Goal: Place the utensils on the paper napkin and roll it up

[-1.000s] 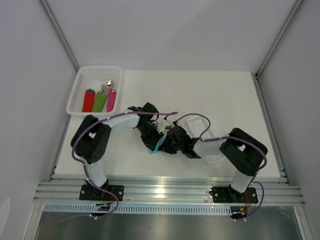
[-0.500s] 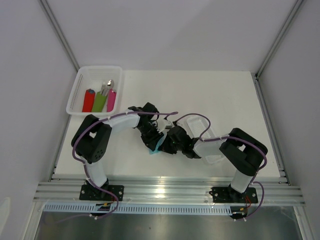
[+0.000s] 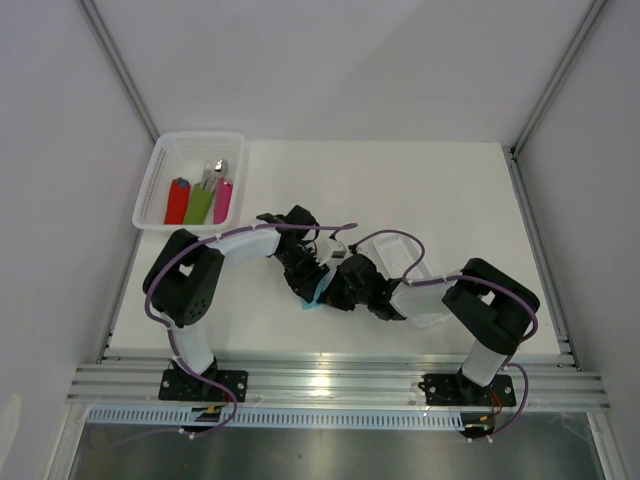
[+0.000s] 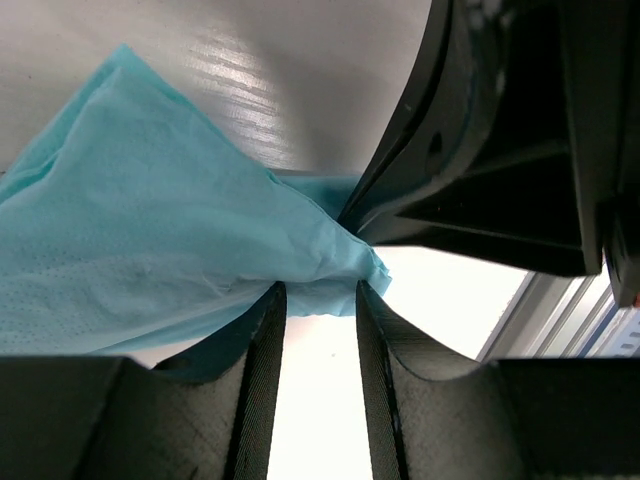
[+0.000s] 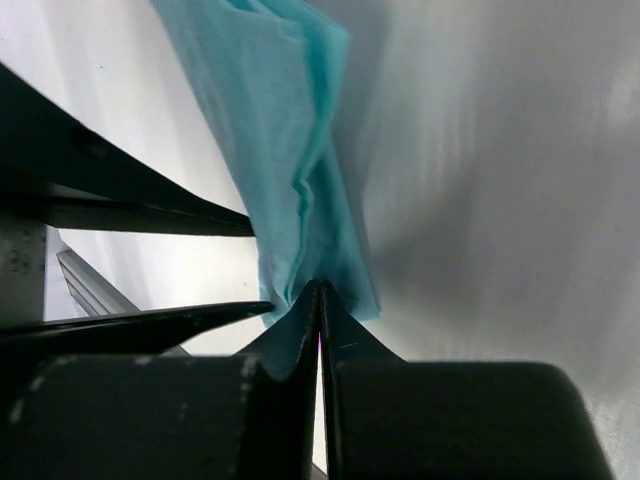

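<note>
Right gripper (image 5: pixel 320 290): closed tight, and it looks to you as if it is pinching the near edge of the teal napkin (image 5: pixel 290 150), which runs away from its tips in soft folds.
Left gripper (image 4: pixel 315 300): jaws part-way apart, with only white table (image 4: pixel 310 100) showing through the gap. The napkin bunches just past its fingertips and brushes them, but it does not sit between them.
Cutlery: you cannot see any loose pieces. It may be wrapped inside the folds, but that cannot be told.
Done so far: the napkin is no longer a flat sheet. It is gathered between the two grippers, so you seem to be in the rolling step.
Left to do: tighten and finish the roll. The tray (image 3: pixel 150 190), well away from both grippers, holds three finished rolls (image 3: pixel 200 200).
Change from a second ago: your right arm has edged slightly away from the left gripper and its elbow has dropped outward. The left arm has not moved, and neither grip has changed.
</note>
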Motion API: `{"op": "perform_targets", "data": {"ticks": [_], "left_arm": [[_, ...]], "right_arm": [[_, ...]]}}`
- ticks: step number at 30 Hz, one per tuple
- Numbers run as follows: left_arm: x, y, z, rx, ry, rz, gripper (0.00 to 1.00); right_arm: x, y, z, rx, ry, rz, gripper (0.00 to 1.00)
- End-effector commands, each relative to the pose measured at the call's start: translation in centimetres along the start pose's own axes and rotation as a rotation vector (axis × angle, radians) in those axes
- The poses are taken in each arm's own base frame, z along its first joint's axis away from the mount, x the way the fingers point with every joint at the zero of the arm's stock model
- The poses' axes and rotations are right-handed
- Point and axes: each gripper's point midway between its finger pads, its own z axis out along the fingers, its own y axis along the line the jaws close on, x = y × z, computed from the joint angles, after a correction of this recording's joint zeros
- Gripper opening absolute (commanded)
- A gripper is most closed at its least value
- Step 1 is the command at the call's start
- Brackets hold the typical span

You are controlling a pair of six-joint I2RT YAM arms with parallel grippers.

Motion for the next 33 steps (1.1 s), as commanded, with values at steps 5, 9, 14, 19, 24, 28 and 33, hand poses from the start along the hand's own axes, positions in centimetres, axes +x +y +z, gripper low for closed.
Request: {"op": "perform_targets", "data": {"ticks": [5,9,14,19,24,28,33], "left_arm": [[-1.5,0.0,0.1,-0.009,-0.043,0.029,0.38],[-1.2,0.3,0.4,-0.017,-0.028,0.026,0.38],[-1.0,0.3,0.6,-0.023,-0.016,0.026,0.38],[-1.0,0.1,0.6,-0.021,-0.019,0.034,0.39],[-1.0,0.1,0.6,-0.019,-0.019,0.037,0.39],[-1.0,0.0,0.6,-0.017,-0.019,0.038,0.39],[-1.0,0.0,0.6,-0.021,-0.017,0.039,0.39]], "right_arm": [[0.0,-0.3,-0.1,-0.017,0.001,0.065,0.00],[-0.1,-0.4,-0.8,0.005,-0.016,0.053,0.00],[-1.0,0.0,-1.7,-0.007,-0.035,0.054,0.00],[-2.4,0.6,-2.7,-0.039,-0.070,0.070,0.00],[-3.4,1.1,-2.6,-0.055,-0.093,0.078,0.22],[-4.4,1.2,-2.0,-0.075,-0.103,0.092,0.34],[-5.2,1.3,-0.9,-0.065,-0.105,0.061,0.40]]}}
